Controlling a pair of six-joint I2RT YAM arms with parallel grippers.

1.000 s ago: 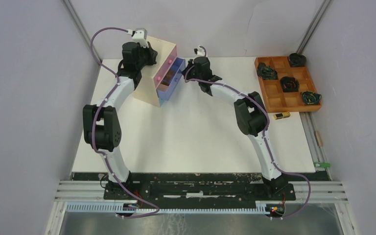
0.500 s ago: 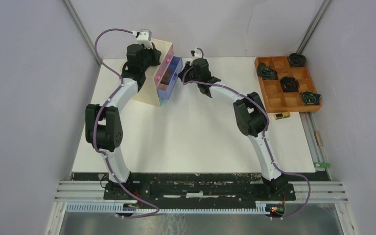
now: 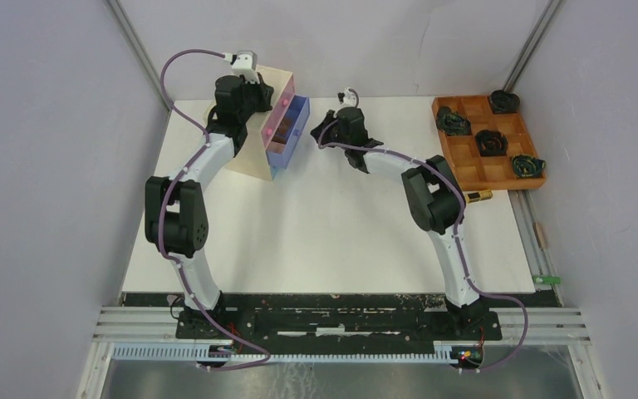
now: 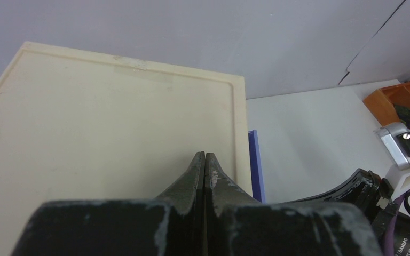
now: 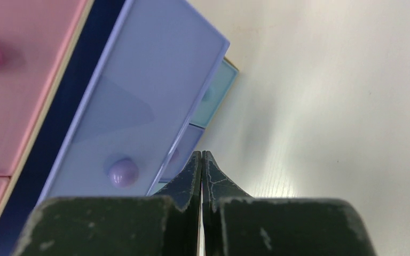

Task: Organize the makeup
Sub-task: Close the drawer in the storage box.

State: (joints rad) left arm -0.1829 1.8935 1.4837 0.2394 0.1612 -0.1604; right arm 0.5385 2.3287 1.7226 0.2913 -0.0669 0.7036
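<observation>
The pale wooden chest [image 3: 253, 154] stands at the back left with its blue drawer [image 3: 292, 133] pulled out; something brown [image 3: 282, 126] shows inside it. My left gripper [image 3: 259, 93] rests shut and empty over the chest's top [image 4: 112, 117]. Its tips [image 4: 205, 154] sit near the front edge, above the blue drawer [image 4: 254, 165]. My right gripper [image 3: 322, 130] is shut and empty, just right of the drawer. Its tips [image 5: 202, 153] point past the drawer front [image 5: 139, 96] and its lilac knob [image 5: 121, 172]. A gold tube [image 3: 480, 196] lies half behind my right elbow. A green tube [image 3: 548, 281] lies off the table's right edge.
An orange-brown grid tray [image 3: 465, 170] with dark coiled objects [image 3: 490, 141] sits at the back right. Pink drawers [image 5: 26, 80] are shut above the blue one, a teal drawer [image 5: 213, 98] below. Grey walls close in the table on three sides.
My right gripper has drawn back to the right, away from the blue drawer. The chest has settled more upright under my left gripper, which shifted slightly right.
</observation>
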